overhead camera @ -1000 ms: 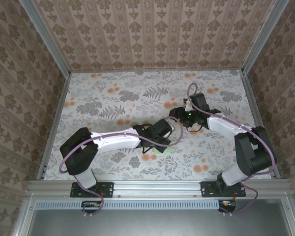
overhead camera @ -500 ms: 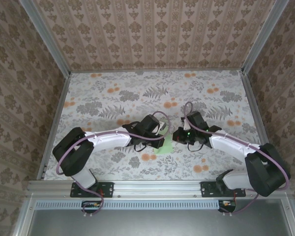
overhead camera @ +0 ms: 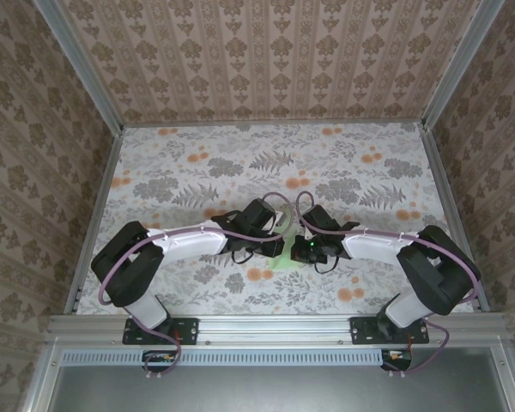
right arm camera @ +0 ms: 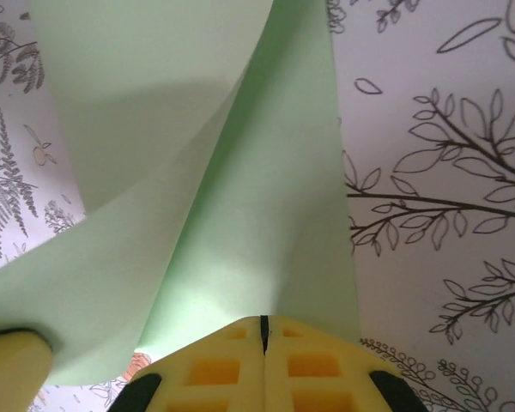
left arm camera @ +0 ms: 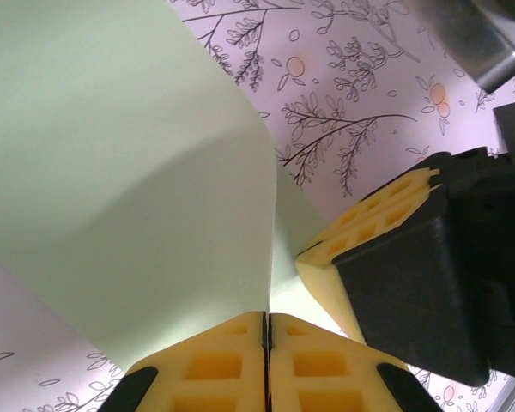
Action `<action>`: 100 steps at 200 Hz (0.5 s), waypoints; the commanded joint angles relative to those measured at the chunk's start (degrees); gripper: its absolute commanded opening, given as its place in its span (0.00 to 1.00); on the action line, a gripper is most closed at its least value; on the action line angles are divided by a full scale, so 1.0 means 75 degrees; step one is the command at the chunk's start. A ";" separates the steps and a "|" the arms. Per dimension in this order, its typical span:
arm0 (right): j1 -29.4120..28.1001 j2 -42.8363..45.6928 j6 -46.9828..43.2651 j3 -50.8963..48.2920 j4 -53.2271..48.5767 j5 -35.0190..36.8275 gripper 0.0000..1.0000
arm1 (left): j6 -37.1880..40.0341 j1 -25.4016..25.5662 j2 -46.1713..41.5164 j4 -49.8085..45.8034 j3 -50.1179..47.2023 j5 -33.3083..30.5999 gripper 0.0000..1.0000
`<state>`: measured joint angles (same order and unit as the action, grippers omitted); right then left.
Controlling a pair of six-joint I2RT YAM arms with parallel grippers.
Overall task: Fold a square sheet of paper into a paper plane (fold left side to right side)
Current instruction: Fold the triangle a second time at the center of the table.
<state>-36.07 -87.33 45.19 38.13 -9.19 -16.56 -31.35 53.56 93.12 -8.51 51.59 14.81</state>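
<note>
Left claw (left arm camera: pixel 267 330) first: I am seeing its yellow pads pressed together with no gap. The upright edge of the paper plane (left arm camera: pixel 129 172) is running straight down into the seam between them, so I am reading it as pinching the paper. Above the pads the pale green sheet is bowing up and curling over to the left.

Just to the right in that wrist view, a finger (left arm camera: pixel 369 227) of the other arm is sitting close beside the paper's lower edge.

In its own camera, the right claw (right arm camera: pixel 263 330) is also showing its pads closed tight. Its tips are lying against the paper plane (right arm camera: pixel 240 223) to the right of where two green flaps are meeting along a slanting line. I cannot tell whether any paper is caught between them.

From overhead, I am watching the left claw (overhead camera: pixel 273 247) and the right claw (overhead camera: pixel 302 251) facing each other, nearly touching. They are at the near middle of the table (overhead camera: pixel 197 172), which is printed with flowers and leaves. The paper plane (overhead camera: pixel 285 260) is lying on the table between and just under them, a small green patch peeking out on the near side.
</note>
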 commanded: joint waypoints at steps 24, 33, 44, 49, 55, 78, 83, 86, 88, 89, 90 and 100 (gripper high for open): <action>-0.0053 -0.0270 -0.0089 0.0255 -0.0755 0.0393 0.01 | -0.0068 -0.0190 -0.0040 -0.0306 -0.0053 -0.0061 0.08; -0.0065 -0.0342 -0.0116 0.0293 -0.0825 0.0391 0.01 | -0.0068 -0.0226 -0.0010 -0.0321 -0.0043 -0.0088 0.08; -0.0065 -0.0401 -0.0147 0.0318 -0.0884 0.0391 0.00 | -0.0050 -0.0262 0.0046 -0.0328 -0.0024 -0.0099 0.08; -0.0068 -0.0423 -0.0154 0.0330 -0.0903 0.0391 0.01 | -0.0042 -0.0276 0.0066 -0.0323 -0.0035 -0.0099 0.08; -0.0072 -0.0443 -0.0172 0.0348 -0.0957 0.0402 0.01 | -0.0040 -0.0298 0.0085 -0.0335 -0.0027 -0.0108 0.08; -0.0075 -0.0485 -0.0242 0.0388 -0.1062 0.0445 0.01 | -0.0021 -0.0362 0.0199 -0.0330 -0.0002 -0.0135 0.08; -0.0077 -0.0488 -0.0262 0.0389 -0.1052 0.0450 0.01 | -0.0015 -0.0375 0.0224 -0.0320 0.0000 -0.0135 0.08; -0.0077 -0.0485 -0.0261 0.0389 -0.1049 0.0445 0.01 | -0.0006 -0.0379 0.0250 -0.0317 0.0010 -0.0135 0.08; -0.0077 -0.0485 -0.0260 0.0395 -0.1048 0.0443 0.01 | -0.0004 -0.0382 0.0263 -0.0309 0.0008 -0.0135 0.08; -0.0077 -0.0485 -0.0260 0.0392 -0.1048 0.0440 0.01 | -0.0003 -0.0387 0.0263 -0.0313 0.0022 -0.0135 0.08; -0.0077 -0.0491 -0.0260 0.0390 -0.1054 0.0439 0.01 | -0.0003 -0.0389 0.0269 -0.0316 0.0022 -0.0135 0.08; -0.0077 -0.0491 -0.0263 0.0389 -0.1056 0.0432 0.01 | 0.0020 -0.0412 0.0332 -0.0318 0.0053 -0.0112 0.08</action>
<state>-36.27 -89.32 44.36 40.82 -13.08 -15.57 -31.35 51.20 94.08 -9.87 51.59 14.33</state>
